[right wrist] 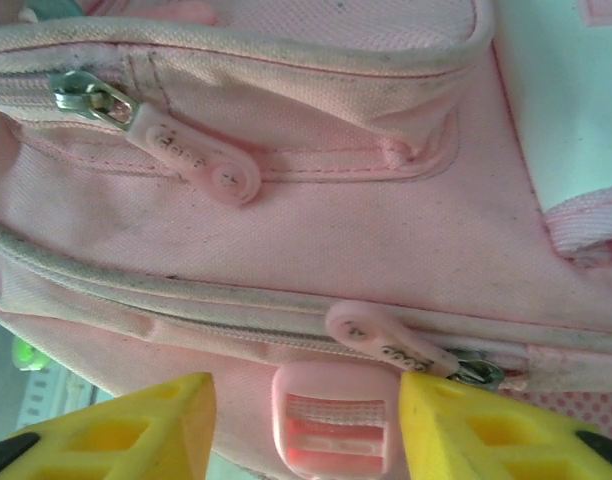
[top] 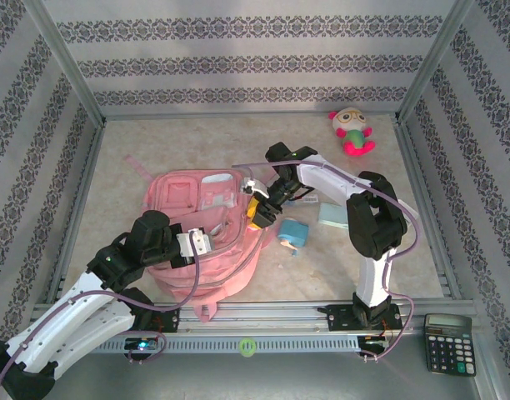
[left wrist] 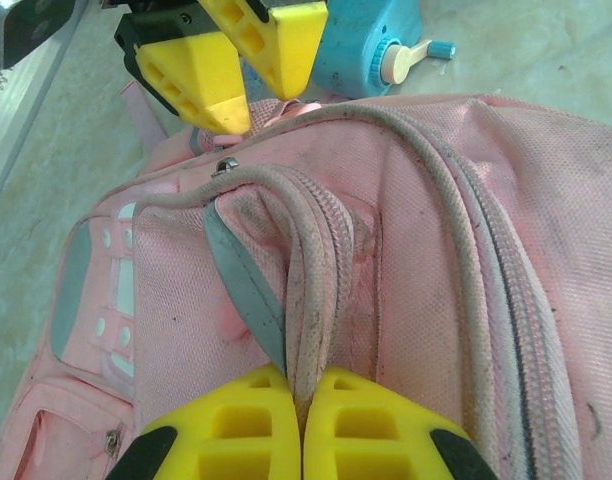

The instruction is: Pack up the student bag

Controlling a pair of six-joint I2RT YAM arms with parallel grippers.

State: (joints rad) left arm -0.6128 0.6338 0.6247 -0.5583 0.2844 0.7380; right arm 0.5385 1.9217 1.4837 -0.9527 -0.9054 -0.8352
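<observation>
Counter [top: 163,146] carries everything. The student bag [top: 215,275] lies flat on it with its front pockets up, stretching from the left gripper [top: 198,242] across to the right gripper [top: 257,208]. It is the largest item and the container to be filled. Left gripper: jaws fully closed on a fold of the bag's piped edge [left wrist: 304,300]; in the left wrist view the cord-like trim runs straight into the pinch. Judgement: this hold anchors the bag and tightens the fabric, so a zip can run without the bag sliding. Right gripper: on the far side of the bag, facing the left one, jaws about half apart and holding nothing. Just beside the right gripper, off the bag, lie a pale notepad [top: 330,215] and a small blue box [top: 294,233] with a crank, probably a sharpener; both are within easy reach for packing. In the right wrist view a pink plastic buckle [right wrist: 331,432] sits between the fingers with gaps on either side. A pink zip pull [right wrist: 388,345] lies just ahead of that gap, its metal slider [right wrist: 478,372] toward the right finger. A second zip pull [right wrist: 201,160] sits further ahead on another pocket. Both zip lines look shut. Judgement: the jaws are lined up for the nearer pull, and the risk is closing on the buckle instead. Packing looks not yet begun.
</observation>
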